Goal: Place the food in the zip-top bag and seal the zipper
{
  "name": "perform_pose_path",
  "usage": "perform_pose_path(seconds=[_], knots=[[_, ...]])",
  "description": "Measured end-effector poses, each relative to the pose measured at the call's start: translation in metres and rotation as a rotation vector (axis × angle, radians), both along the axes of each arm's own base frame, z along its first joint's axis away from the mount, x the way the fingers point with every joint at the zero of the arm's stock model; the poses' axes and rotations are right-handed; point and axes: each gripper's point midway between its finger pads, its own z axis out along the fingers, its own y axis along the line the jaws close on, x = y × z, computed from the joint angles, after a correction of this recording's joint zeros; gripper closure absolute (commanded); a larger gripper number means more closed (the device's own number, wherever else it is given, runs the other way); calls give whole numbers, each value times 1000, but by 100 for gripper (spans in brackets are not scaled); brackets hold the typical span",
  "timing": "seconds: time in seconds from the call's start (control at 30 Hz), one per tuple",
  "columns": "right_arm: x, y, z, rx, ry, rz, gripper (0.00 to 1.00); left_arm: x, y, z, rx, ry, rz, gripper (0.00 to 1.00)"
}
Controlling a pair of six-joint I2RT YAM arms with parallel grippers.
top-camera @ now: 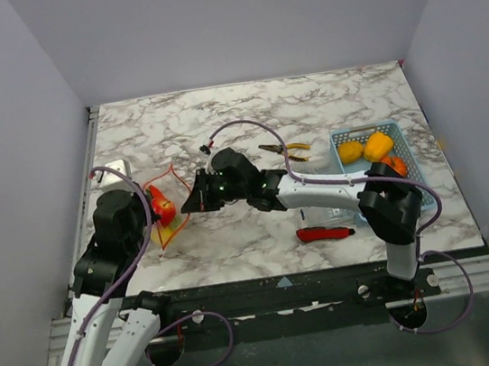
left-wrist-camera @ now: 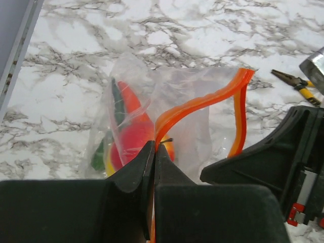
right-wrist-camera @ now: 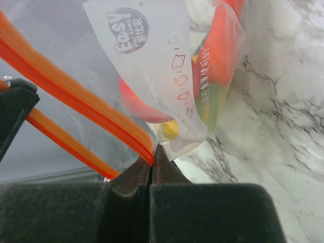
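The clear zip-top bag point(top-camera: 169, 207) lies at the table's left, held up between both grippers. It holds a red apple point(left-wrist-camera: 132, 136), a green piece point(left-wrist-camera: 98, 156) and something yellow point(right-wrist-camera: 170, 129). My left gripper point(left-wrist-camera: 154, 147) is shut on the orange-red zipper point(left-wrist-camera: 202, 101) midway along one side. My right gripper point(right-wrist-camera: 152, 154) is shut on the zipper point(right-wrist-camera: 76, 96) midway along the opposite side; it also shows in the top view point(top-camera: 188, 202). The bag's mouth stands partly open between them. More food, yellow peppers point(top-camera: 365, 148) and an orange one point(top-camera: 396, 164), lies in the blue basket point(top-camera: 413, 179).
Yellow-handled pliers point(top-camera: 283, 148) lie behind the right arm. A red-handled knife point(top-camera: 325, 233) lies near the front edge. A clear rigid box point(top-camera: 335, 213) sits left of the basket. A metal object point(top-camera: 115, 170) is at the far left.
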Motion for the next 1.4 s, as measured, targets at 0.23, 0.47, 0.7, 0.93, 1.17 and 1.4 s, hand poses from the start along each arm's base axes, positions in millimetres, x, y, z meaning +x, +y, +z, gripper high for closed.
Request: perform_pose_path(seconds=[0.23, 0.47, 0.7, 0.93, 1.17, 1.4], knots=[[-4, -9, 1, -68, -32, 9, 94, -19, 17, 11, -21, -95, 65, 100], [-1, -16, 0, -103, -65, -4, 87, -3, 9, 1, -4, -39, 49, 100], [9, -34, -24, -234, -98, -59, 74, 18, -20, -50, 39, 192, -76, 100], [21, -66, -5, -315, -195, -149, 69, 15, -26, -45, 22, 175, -120, 100], [28, -125, 29, -382, -311, -302, 59, 14, -30, -46, 16, 180, -137, 100], [31, -243, 5, -612, -343, -610, 40, 14, -32, -47, 12, 185, -147, 100]])
